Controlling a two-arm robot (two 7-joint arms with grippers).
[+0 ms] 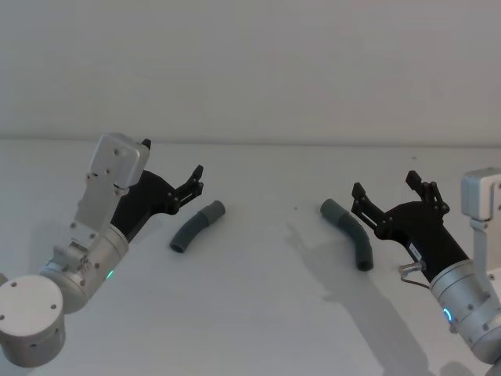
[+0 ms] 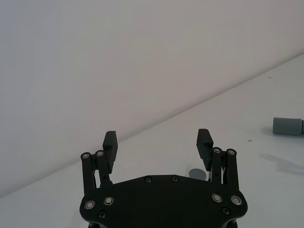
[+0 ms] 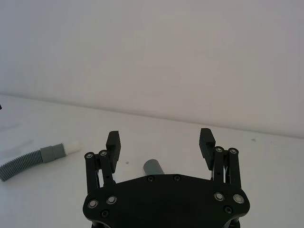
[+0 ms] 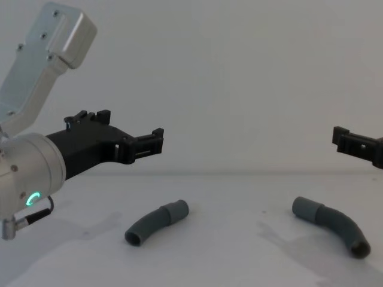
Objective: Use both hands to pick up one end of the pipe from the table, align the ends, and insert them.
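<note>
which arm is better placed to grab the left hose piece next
Left. The left end effector hovers open just beside the left hose piece, above the table. The right end effector is open too, but it sits across the table by the other hose piece.

- Left arm: silver cylinders, screwed cap, green ring light.
- Right arm: silver, looped cable.
- Left gripper, right gripper: black, silver screws.
</note>
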